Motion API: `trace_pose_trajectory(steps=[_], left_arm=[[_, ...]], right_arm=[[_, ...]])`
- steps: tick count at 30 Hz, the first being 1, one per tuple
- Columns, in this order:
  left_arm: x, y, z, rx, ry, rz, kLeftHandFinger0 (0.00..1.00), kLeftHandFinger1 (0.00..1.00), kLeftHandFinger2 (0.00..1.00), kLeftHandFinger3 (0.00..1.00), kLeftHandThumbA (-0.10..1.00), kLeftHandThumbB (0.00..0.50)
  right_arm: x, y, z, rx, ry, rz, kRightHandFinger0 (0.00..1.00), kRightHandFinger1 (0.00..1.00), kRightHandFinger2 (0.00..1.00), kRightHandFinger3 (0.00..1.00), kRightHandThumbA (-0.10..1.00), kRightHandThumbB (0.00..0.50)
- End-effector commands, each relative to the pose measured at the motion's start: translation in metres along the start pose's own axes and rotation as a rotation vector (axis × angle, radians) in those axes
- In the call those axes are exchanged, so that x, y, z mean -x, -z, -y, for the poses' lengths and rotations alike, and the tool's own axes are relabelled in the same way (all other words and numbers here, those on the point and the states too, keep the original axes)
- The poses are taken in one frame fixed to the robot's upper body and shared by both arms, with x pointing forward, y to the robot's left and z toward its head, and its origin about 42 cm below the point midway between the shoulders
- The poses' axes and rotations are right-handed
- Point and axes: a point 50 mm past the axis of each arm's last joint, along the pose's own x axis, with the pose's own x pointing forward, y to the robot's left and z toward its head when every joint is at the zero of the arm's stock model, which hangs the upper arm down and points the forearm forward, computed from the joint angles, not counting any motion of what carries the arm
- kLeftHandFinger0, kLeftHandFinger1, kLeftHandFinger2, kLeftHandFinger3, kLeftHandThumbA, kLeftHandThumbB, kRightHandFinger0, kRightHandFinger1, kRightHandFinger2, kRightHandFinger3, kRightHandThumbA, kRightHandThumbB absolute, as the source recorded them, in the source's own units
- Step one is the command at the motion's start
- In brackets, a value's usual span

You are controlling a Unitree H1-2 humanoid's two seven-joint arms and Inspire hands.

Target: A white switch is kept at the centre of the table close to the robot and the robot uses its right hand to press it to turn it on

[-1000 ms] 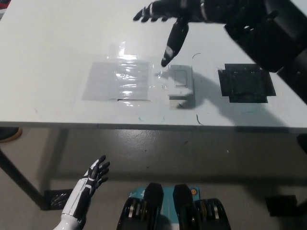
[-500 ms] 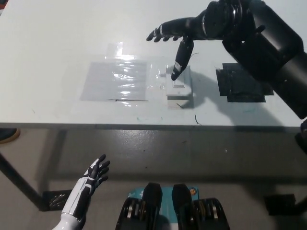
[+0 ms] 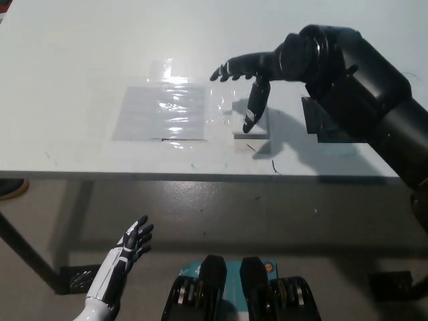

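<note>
White switch, largely hidden beneath the spread fingers of the right hand, is seen on the pale desk; left hand, fingers apart, is held below the desk edge.

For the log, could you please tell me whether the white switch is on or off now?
Cannot tell. The black right hand is over the white switch, one finger pointing down onto it and hiding its rocker.
</note>
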Motion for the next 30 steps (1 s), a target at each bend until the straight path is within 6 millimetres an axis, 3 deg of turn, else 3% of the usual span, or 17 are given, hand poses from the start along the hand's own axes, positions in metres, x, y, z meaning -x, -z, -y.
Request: trace_pose_trajectory(steps=[1,8,13,16,21,30], left_arm=[[-0.002,-0.013,-0.003,-0.014,0.015,0.051,1.0,1.0,1.0,1.0,1.0,0.117],[-0.002,-0.014,-0.005,-0.009,0.012,0.055,1.0,1.0,1.0,1.0,1.0,0.109],[-0.002,-0.013,-0.005,-0.012,0.015,0.05,1.0,1.0,1.0,1.0,1.0,0.094],[-0.001,-0.014,-0.005,-0.021,0.01,0.041,1.0,1.0,1.0,1.0,1.0,0.14],[-0.001,-0.015,-0.005,-0.013,0.006,0.044,1.0,1.0,1.0,1.0,1.0,0.089],[0.0,-0.012,-0.006,-0.004,0.001,0.041,1.0,1.0,1.0,1.0,1.0,0.114]], right_arm=[[0.006,-0.017,0.019,0.05,0.061,0.042,1.0,1.0,1.0,1.0,1.0,0.286],[0.001,-0.009,0.014,0.03,0.023,0.049,1.0,1.0,1.0,1.0,1.0,0.268],[-0.003,-0.004,0.01,0.012,0.004,0.032,1.0,1.0,1.0,1.0,1.0,0.294],[-0.005,-0.001,0.007,0.024,0.0,0.008,1.0,1.0,1.0,1.0,1.0,0.313],[-0.004,0.003,0.004,0.041,-0.015,-0.003,1.0,1.0,1.0,1.0,1.0,0.274],[-0.006,0.002,-0.003,0.086,-0.073,-0.06,1.0,1.0,1.0,1.0,1.0,0.336]])
